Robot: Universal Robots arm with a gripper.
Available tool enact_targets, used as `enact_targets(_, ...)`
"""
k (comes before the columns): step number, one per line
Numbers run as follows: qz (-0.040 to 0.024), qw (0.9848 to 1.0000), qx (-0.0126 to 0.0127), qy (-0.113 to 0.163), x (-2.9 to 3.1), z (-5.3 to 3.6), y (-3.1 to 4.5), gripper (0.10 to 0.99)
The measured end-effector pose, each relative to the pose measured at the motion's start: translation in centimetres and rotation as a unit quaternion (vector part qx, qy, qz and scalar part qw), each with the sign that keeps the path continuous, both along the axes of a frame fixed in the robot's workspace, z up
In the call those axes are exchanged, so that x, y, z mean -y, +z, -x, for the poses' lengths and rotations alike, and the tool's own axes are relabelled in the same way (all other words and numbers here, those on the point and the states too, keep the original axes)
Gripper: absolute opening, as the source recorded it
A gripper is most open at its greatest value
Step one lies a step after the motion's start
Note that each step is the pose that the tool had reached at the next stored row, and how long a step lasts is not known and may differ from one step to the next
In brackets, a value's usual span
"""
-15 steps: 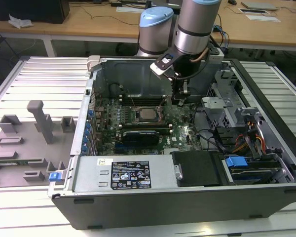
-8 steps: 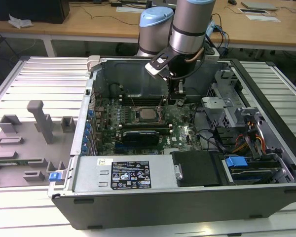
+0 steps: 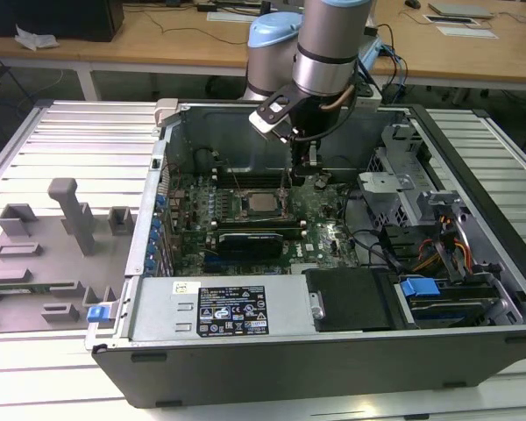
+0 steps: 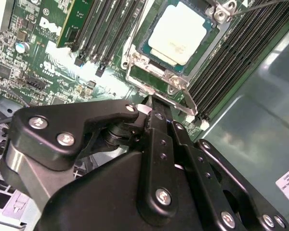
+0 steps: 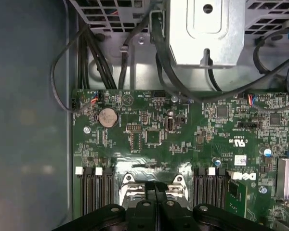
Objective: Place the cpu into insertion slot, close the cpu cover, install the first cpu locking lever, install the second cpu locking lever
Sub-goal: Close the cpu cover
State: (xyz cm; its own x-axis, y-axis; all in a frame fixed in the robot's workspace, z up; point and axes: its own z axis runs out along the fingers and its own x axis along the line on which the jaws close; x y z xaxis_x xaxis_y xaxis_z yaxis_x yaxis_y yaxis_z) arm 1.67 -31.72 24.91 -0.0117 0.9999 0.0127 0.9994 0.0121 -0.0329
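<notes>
Mid-frame in the exterior view, the pincer (image 3: 291,175), pressed together, reaches the insertion slot (image 4: 180,89) edge, apparently for fastening, because the cpu (image 4: 178,31) already seems to lie in the slot with the cpu cover (image 4: 154,79) still open.

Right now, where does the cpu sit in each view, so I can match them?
Exterior view: the cpu lies in the middle of the motherboard.
Second wrist view: the cpu, silver top showing, sits in the socket just beyond the gripper.
First wrist view: hidden behind the gripper; the socket's edge shows.
Shared landmark: black memory slots flanking the socket.
</notes>
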Motion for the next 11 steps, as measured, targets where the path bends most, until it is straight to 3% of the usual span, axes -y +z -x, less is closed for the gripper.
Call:
enact_targets(8,0.0000,1.0000,0.0001,0.000,0.00,1.36,0.00,0.106)
enact_targets(11,0.0001,1.0000,0.0030,0.000,0.00,1.92,-0.01,0.106)
